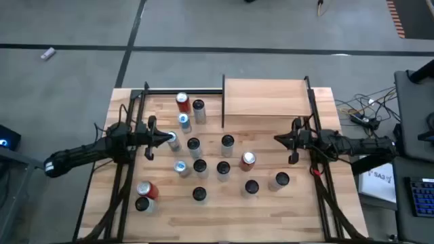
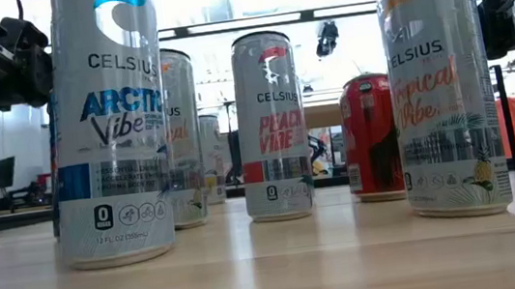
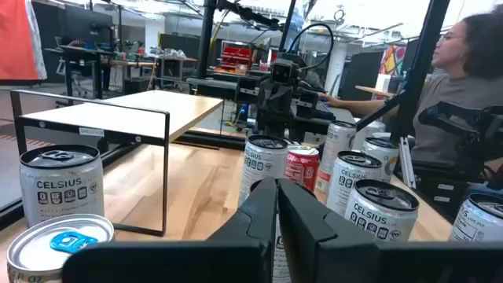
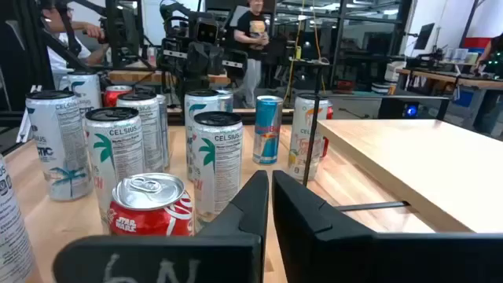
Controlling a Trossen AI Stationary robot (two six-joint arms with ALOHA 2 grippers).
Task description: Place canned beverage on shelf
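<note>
Several slim silver cans, such as one (image 1: 226,141) at the table's middle, stand upright on the plank tabletop, with red cans (image 1: 247,160) (image 1: 182,102) among them. The low view shows them close up, a silver can (image 2: 272,123) and a red one (image 2: 370,136). The shelf (image 1: 264,98), a light-wood board on thin black posts, stands at the far middle-right and nothing shows on its top (image 3: 118,114) (image 4: 409,157). My left gripper (image 1: 167,138) (image 3: 277,187) hovers shut beside the left cans. My right gripper (image 1: 278,139) (image 4: 269,178) hovers shut to the right of the cans, near the red can (image 4: 149,206).
Black frame rails (image 1: 129,129) (image 1: 315,129) run along both sides of the table. A person (image 3: 464,86) sits beyond the table's right side, and people (image 4: 255,39) stand in the room behind. Cables and a keyboard (image 1: 420,196) lie off the table's right edge.
</note>
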